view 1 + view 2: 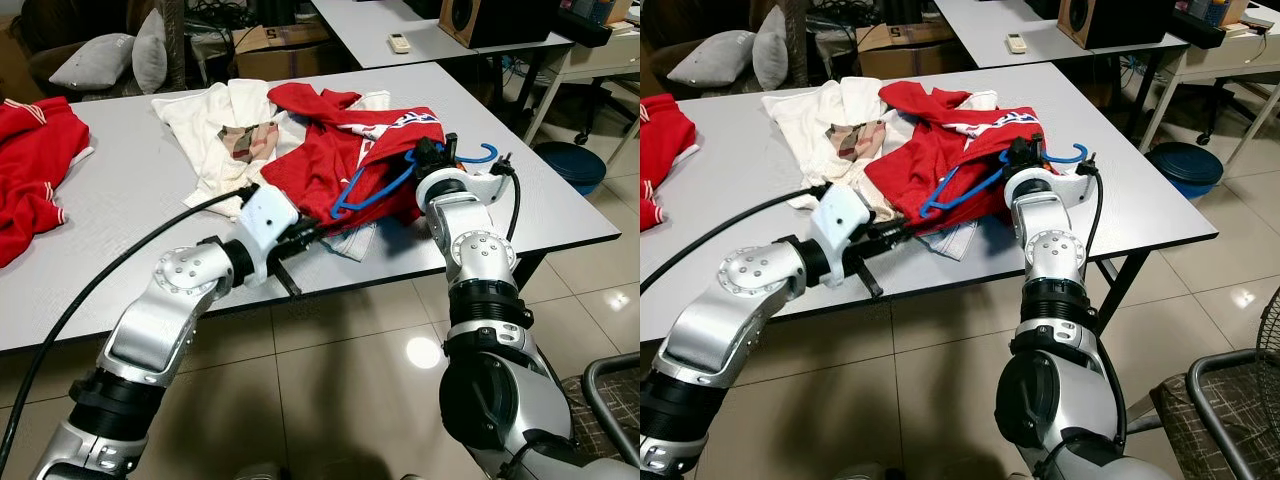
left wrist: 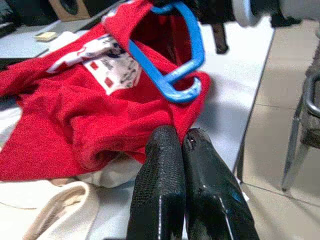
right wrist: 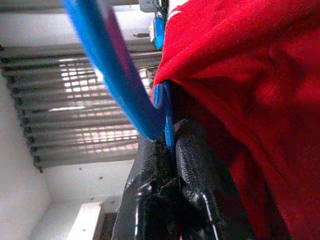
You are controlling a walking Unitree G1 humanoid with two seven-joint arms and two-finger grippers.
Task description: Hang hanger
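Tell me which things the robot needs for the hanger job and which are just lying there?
Needed: blue hanger, red shirt, right gripper clamped on the hanger, left gripper shut at the shirt's edge.

Just lying about: cream shirt, red garment, remote, grey pillows.

One blue hanger, two red garments, one cream shirt, two pillows

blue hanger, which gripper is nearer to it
Right. The right gripper has its jaws shut on the blue hanger; the left gripper, jaws shut, sits short of it at the red shirt's hem.
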